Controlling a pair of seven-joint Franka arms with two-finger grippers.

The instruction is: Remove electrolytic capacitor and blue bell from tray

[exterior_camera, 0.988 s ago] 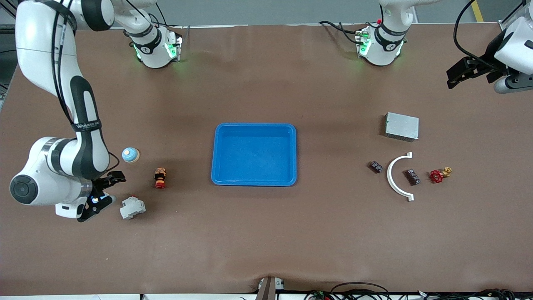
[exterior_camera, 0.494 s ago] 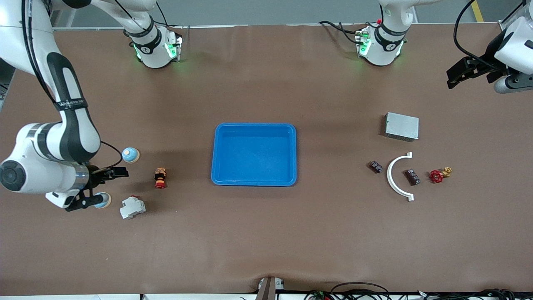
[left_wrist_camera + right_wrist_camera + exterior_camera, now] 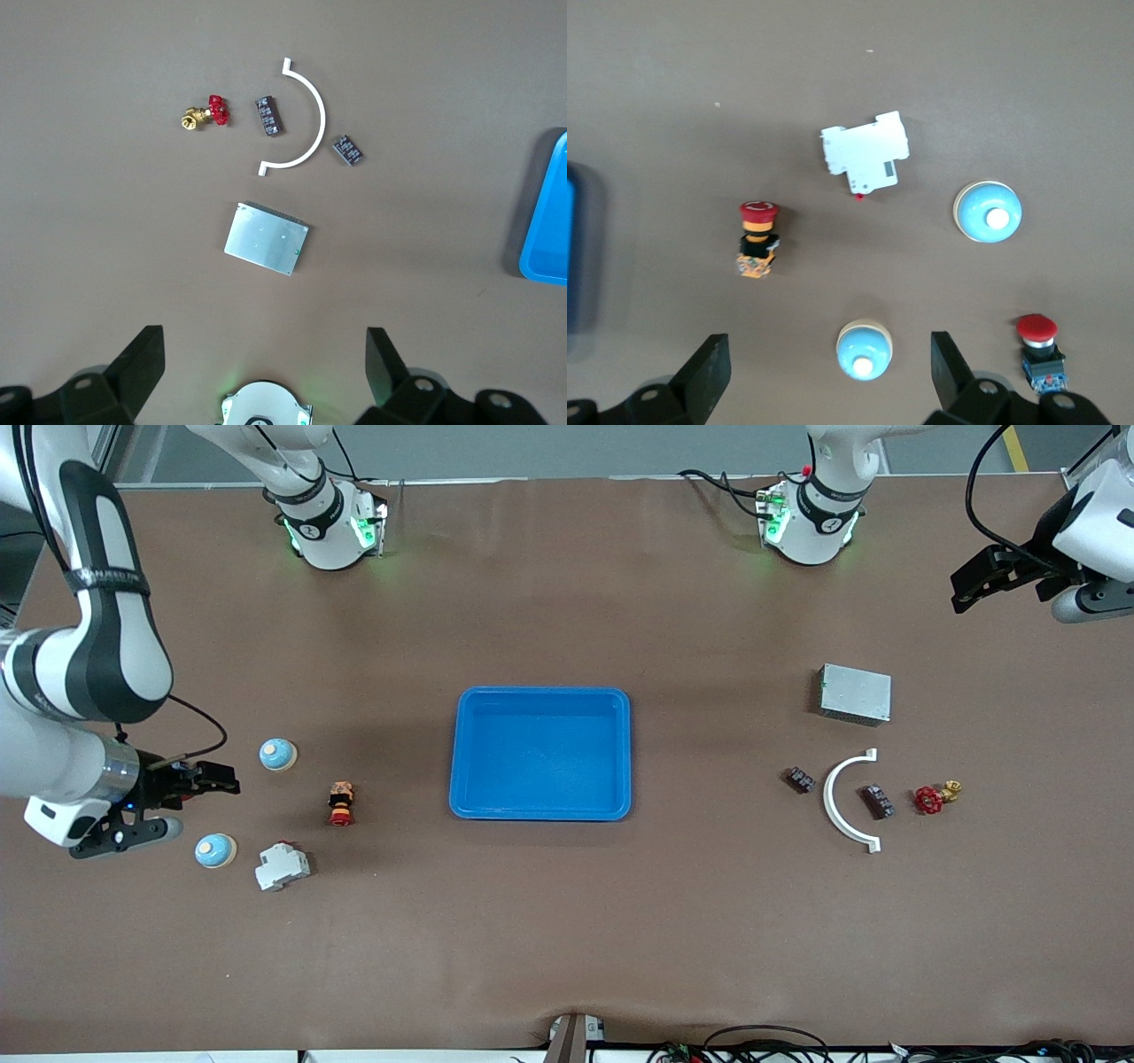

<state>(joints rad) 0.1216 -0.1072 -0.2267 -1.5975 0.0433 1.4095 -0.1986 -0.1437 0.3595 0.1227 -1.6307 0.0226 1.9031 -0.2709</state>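
Note:
Two blue dome bells lie on the table at the right arm's end: one [image 3: 277,755] [image 3: 865,351] and one [image 3: 215,851] [image 3: 989,212] beside a white breaker. Two small dark capacitors [image 3: 801,780] [image 3: 878,801] lie by a white arc at the left arm's end and show in the left wrist view [image 3: 348,150] [image 3: 269,116]. My right gripper [image 3: 205,806] [image 3: 830,354] is open and empty, over the table beside the two bells. My left gripper [image 3: 959,593] [image 3: 263,350] is open and empty, waiting high over the table's edge.
A blue tray [image 3: 461,753] [image 3: 549,221] sits mid-table. A white breaker [image 3: 282,866] [image 3: 866,161] and two red push buttons [image 3: 340,803] [image 3: 758,239] [image 3: 1038,350] lie near the bells. A metal box [image 3: 855,693], a white arc [image 3: 833,802] and a red valve [image 3: 930,799] lie by the capacitors.
My right gripper has moved away from the breaker toward the right arm's end of the table. The bell beside the breaker, hidden under the gripper before, now shows. The left arm has not moved.

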